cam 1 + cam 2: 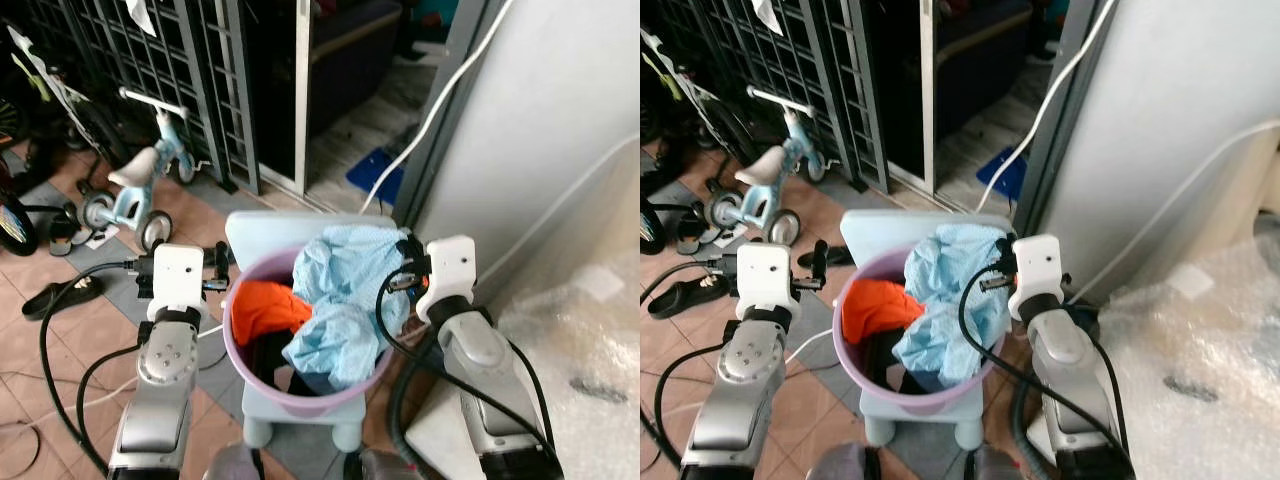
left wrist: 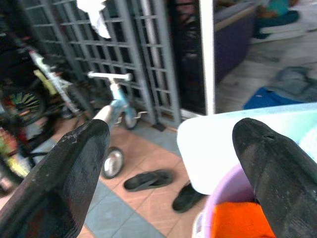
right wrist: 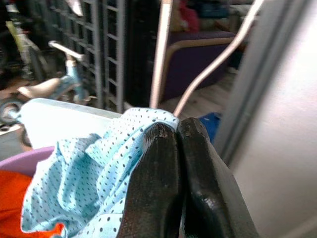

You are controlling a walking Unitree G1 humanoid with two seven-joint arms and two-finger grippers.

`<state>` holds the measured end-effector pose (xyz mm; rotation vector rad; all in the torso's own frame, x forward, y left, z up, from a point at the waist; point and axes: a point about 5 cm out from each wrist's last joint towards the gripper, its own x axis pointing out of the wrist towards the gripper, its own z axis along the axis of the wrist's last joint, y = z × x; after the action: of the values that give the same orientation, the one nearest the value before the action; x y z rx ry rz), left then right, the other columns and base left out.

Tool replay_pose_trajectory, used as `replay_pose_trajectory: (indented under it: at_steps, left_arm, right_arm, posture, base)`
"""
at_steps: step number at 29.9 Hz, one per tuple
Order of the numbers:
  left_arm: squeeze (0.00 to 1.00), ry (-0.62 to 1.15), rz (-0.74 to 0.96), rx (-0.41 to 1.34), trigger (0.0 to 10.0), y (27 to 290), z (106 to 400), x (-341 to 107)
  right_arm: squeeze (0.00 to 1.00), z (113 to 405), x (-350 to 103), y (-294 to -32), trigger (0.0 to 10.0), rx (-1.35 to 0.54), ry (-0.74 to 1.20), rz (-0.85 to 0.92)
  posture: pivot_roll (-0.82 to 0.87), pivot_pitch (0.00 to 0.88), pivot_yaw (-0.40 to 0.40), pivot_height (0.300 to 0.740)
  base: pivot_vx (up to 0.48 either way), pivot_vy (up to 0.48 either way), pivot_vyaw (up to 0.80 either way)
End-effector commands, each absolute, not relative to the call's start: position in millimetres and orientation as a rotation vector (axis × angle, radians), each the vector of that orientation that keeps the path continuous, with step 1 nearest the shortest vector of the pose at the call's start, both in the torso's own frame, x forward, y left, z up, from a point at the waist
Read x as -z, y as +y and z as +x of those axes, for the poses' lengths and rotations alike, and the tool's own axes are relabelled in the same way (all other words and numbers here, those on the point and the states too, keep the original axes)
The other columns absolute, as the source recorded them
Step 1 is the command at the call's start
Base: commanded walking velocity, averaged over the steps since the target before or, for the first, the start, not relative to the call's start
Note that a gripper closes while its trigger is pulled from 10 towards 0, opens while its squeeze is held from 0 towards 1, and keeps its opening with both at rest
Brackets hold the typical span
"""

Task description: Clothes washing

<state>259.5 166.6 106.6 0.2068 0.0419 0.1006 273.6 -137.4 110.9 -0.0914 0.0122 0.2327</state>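
A purple basin stands on a light blue stool right in front of me. In it lie an orange garment, dark clothes and a light blue dotted cloth that rises over the far right rim. My right gripper is at that raised corner, with its fingers pressed together on the cloth's edge. My left gripper hovers just left of the basin's rim. It is open, with nothing between its fingers.
A child's tricycle and slippers are on the tiled floor to the left, before a dark metal grille. A grey-white panel with a white hose stands close on the right. Bubble wrap lies below it.
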Motion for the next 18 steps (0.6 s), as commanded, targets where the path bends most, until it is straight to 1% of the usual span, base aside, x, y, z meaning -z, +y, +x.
replay_pose_trajectory:
  at_steps: [1, 7, 10, 16, 18]
  left_arm:
    - [0.00, 0.046, 0.210, -0.090, 10.0, 165.3, 259.1, -105.6]
    - [0.00, 0.045, 0.206, -0.092, 10.0, 164.2, 260.5, -106.0]
    - [0.00, 0.047, 0.203, -0.096, 10.0, 164.4, 260.7, -105.8]
    - [0.00, 0.054, 0.195, -0.095, 10.0, 163.7, 261.7, -105.0]
    - [0.00, 0.055, 0.195, -0.096, 10.0, 164.0, 262.0, -104.4]
  right_arm:
    - [0.00, 275.6, -117.8, -137.9, 10.0, -0.234, -0.009, -0.093]
    - [0.00, 279.0, -120.6, -138.0, 10.0, -0.240, -0.016, -0.097]
    - [0.00, 279.4, -121.3, -138.1, 10.0, -0.238, -0.017, -0.095]
    - [0.00, 279.7, -120.8, -136.0, 10.0, -0.240, -0.014, -0.094]
    - [0.00, 279.8, -121.0, -135.8, 10.0, -0.241, -0.015, -0.094]
  posture:
    - [-0.02, 0.000, 0.000, 0.740]
    - [-0.02, 0.000, -0.006, 0.740]
    - [-0.02, 0.000, -0.007, 0.740]
    - [-0.03, 0.000, -0.008, 0.740]
    - [-0.03, 0.000, -0.009, 0.740]
  base:
    - [-0.266, 0.000, -0.51]
    - [-0.268, 0.000, -0.41]
    - [-0.270, 0.000, 0.00]
    - [-0.266, 0.000, -0.76]
    - [0.000, 0.000, -0.78]
